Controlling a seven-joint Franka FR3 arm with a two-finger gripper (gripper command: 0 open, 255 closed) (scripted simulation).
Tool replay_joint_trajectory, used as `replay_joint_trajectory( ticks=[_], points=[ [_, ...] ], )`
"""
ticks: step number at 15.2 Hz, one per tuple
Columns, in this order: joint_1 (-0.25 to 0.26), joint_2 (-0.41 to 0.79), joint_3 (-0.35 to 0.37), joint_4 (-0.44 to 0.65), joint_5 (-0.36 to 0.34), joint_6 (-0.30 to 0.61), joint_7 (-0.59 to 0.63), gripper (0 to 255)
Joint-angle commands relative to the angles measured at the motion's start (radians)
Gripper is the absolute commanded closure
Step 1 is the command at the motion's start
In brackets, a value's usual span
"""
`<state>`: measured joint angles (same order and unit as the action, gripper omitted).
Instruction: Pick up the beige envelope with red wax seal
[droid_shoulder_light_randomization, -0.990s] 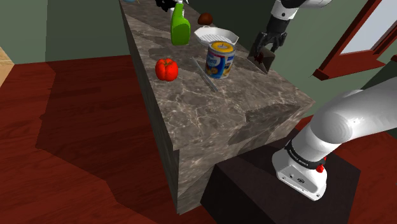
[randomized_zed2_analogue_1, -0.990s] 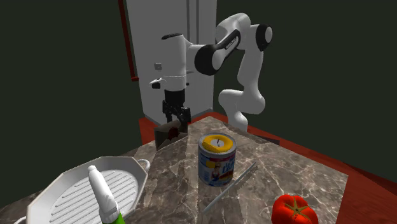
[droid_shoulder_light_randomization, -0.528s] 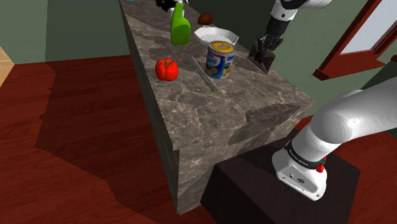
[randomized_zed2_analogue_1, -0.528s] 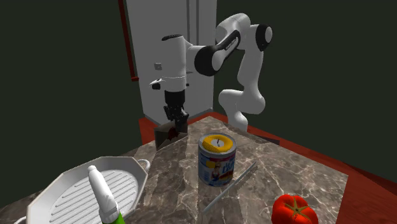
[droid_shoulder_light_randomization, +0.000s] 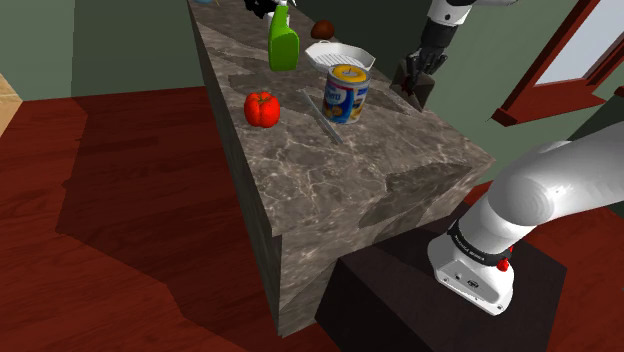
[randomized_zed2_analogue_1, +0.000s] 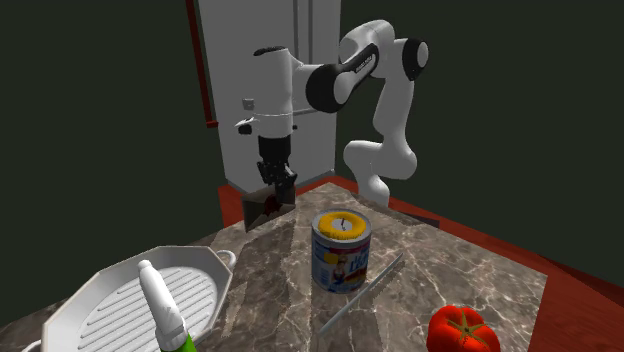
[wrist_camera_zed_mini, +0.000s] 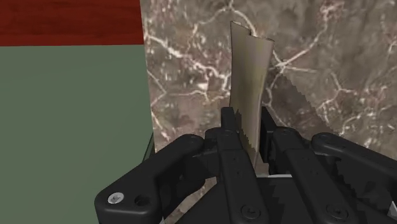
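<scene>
Envelope, beige, red seal: clasped edge-on between the closed fingers of the end effector, low at the marble tabletop edge; recommend a slow, straight vertical lift, grip firm, avoiding the tin.

Arm arched high, pincer pointing to 6 o'clock
Wrist hangs upright from the bent elbow; both black fingers are pressed against the envelope clamped between them
</scene>
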<state>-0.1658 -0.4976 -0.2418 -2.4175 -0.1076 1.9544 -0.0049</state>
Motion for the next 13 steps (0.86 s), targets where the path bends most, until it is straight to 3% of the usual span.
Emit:
replay_joint_trajectory(
  ticks=[1,13],
  points=[
    [0.0,-0.005,0.001,0.023,0.001,-0.028,-0.002,255],
    [0.004,-0.015,0.013,0.152,0.008,-0.167,-0.002,255]
  ],
)
